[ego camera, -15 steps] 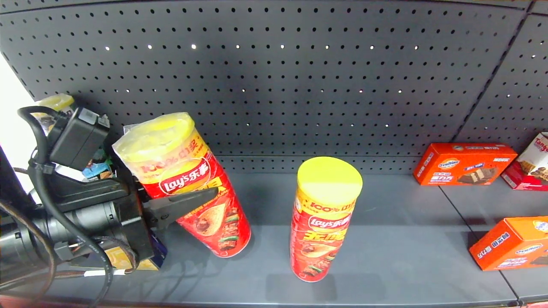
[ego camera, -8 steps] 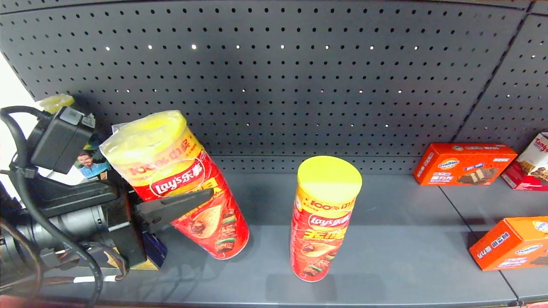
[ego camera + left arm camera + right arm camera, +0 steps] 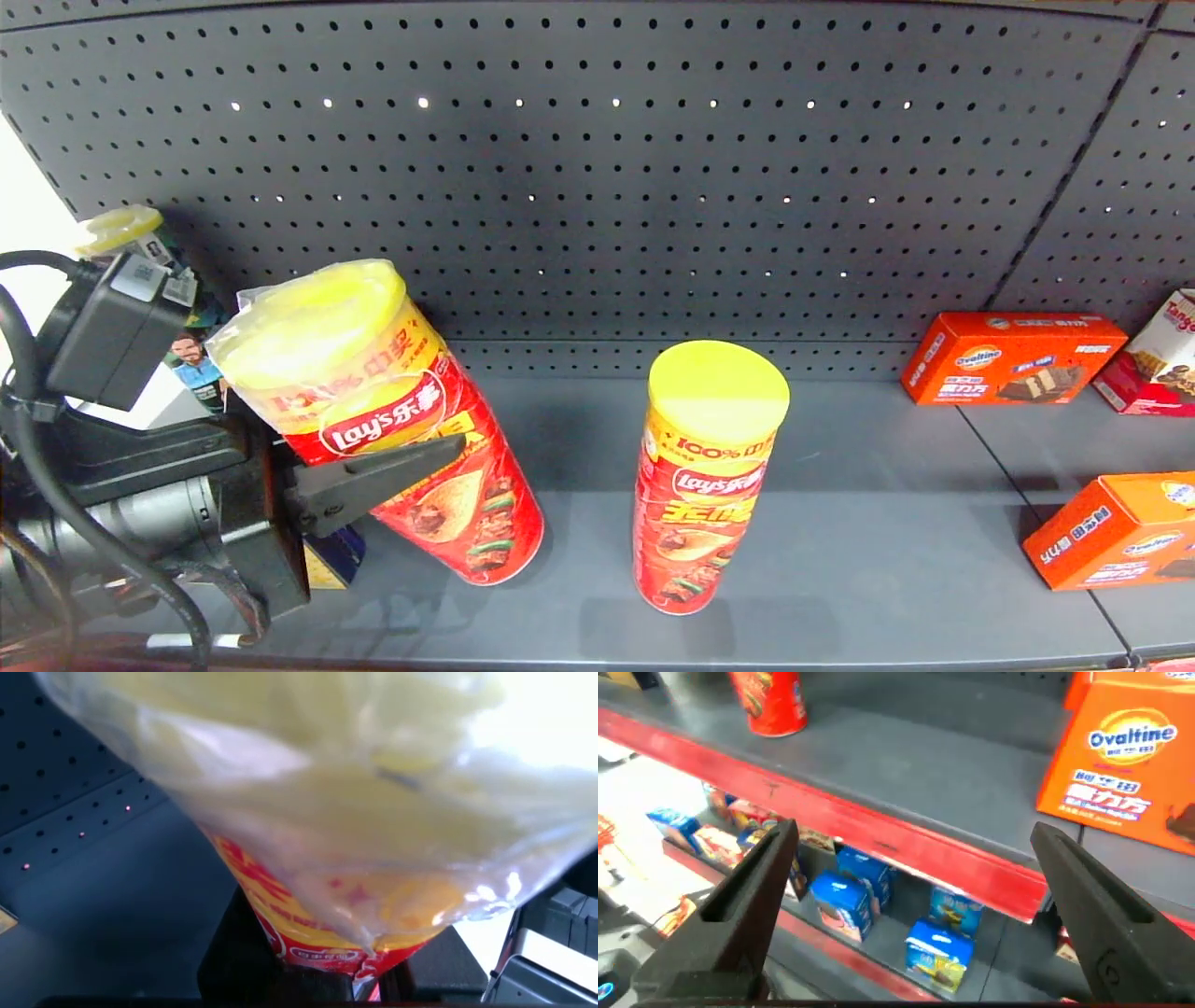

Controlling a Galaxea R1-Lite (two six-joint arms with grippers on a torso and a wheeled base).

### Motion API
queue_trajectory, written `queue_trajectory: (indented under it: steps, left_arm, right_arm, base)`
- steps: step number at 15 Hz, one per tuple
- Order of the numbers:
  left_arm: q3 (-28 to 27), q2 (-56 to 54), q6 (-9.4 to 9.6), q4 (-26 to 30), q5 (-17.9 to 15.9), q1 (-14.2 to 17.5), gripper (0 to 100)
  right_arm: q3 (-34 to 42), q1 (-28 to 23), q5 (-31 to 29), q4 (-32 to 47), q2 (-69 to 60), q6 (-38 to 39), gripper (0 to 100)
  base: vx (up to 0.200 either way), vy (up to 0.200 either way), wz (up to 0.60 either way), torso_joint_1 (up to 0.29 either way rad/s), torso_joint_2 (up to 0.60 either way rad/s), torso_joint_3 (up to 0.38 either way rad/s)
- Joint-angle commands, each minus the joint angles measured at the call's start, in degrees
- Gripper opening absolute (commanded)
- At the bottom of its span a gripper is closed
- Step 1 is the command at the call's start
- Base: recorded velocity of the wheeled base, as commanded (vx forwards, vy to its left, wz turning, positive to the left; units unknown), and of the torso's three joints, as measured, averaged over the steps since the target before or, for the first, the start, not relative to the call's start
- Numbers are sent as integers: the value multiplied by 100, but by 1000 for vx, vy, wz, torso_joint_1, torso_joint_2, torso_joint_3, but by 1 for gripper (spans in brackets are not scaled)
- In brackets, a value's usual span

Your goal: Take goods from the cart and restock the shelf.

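though tilted, 1 film-wrapped cylindrical can [image 3: 373, 373] sits clamped in the left gripper [image 3: 411, 439]. the right gripper [image 3: 915, 835] gapes wide.

Left arm [image 3: 121, 504] is seen at lower left of the head frame, laid roughly horizontal, with the wrist pointed toward frame centre. Left gripper [image 3: 420, 443] is clamped across the mid-body of a chip can [image 3: 373, 401], which is held tilted. One dark finger [image 3: 373, 476] is seen across the can's front; the other is hidden behind it. Right gripper [image 3: 924, 905] is seen in the right wrist frame, with fingers [image 3: 752, 905] spread wide apart.
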Motion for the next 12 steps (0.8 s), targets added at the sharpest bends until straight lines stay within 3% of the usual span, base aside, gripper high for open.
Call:
queue_trajectory:
  steps: [1,2,3,5,7,12]
  left_arm:
    - [-25,-4,2,1,4,-9,0]
    - [2,-4,2,1,4,-9,0]
    - [37,-4,2,1,4,-9,0]
    - [28,-13,2,1,4,-18,0]
    - [19,-4,2,1,-14,-36,0]
    - [125,-75,2,10,-5,-124,0]
  right_arm:
    - [-16,-127,-1446,46,13,5,100]
    - [19,-127,-2229,-60,13,49,100]
    - [72,-119,-2422,-156,13,146,100]
    - [151,-127,-778,-367,13,14,100]
    - [125,-127,-708,72,13,-48,100]
    - [151,-127,-866,-33,13,234,100]
  base:
    - [0,0,0,0,0,0]
    - [0,0,0,0,0,0]
    - [0,0,0,0,0,0]
    - [0,0,0,0,0,0]
    - [0,0,0,0,0,0]
    - [0,0,0,0,0,0]
